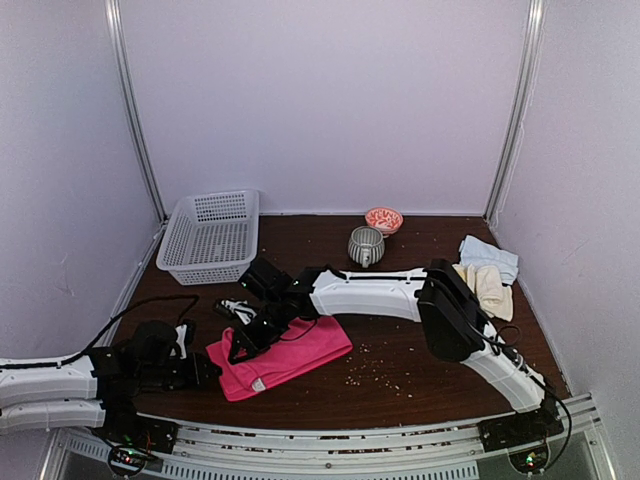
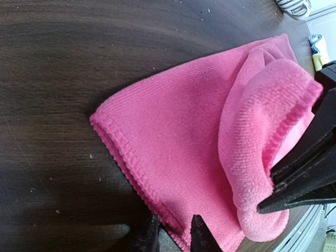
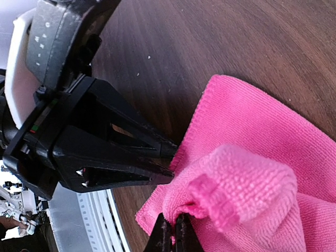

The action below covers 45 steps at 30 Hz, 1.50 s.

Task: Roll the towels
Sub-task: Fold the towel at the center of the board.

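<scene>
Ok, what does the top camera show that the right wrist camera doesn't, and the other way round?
Only the top view: the basket, striped mug, patterned bowl and piled towels. Only the right wrist: the right gripper pinched shut on a raised fold. Both: the pink towel and the left gripper at its edge.

1. The pink towel has its left end covered by the right gripper in the top view, and both wrist views cut it at the bottom edge.
2. Of the left gripper, only two fingertips show in its own view.
3. The left arm is cut off by the top view's left edge.
4. The cream towel lies partly behind the right arm.
5. The pattern on the bowl is too small to make out.
6. Of the cup, only a sliver shows at the left wrist view's top corner.
</scene>
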Each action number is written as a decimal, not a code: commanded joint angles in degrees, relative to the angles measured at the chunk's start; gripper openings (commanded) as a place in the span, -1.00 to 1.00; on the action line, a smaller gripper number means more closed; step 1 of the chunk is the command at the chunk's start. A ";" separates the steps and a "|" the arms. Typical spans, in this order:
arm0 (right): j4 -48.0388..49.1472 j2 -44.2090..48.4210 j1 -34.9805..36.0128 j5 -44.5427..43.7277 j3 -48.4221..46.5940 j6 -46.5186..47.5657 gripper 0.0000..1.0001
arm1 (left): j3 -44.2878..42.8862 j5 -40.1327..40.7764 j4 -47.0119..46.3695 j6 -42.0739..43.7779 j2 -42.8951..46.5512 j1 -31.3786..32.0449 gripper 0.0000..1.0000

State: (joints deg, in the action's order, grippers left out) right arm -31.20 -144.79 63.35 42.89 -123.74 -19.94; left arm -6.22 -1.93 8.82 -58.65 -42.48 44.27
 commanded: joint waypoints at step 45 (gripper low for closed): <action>-10.50 10.04 -17.93 -4.36 6.33 26.46 -0.61 | -21.07 -2.70 -2.60 6.44 -17.04 0.64 -0.68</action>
State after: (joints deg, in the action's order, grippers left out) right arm -41.76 -132.68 45.39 40.45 -119.07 4.38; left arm -28.47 -0.51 16.47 -53.45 -56.29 44.69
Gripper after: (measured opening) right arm 0.211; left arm 0.168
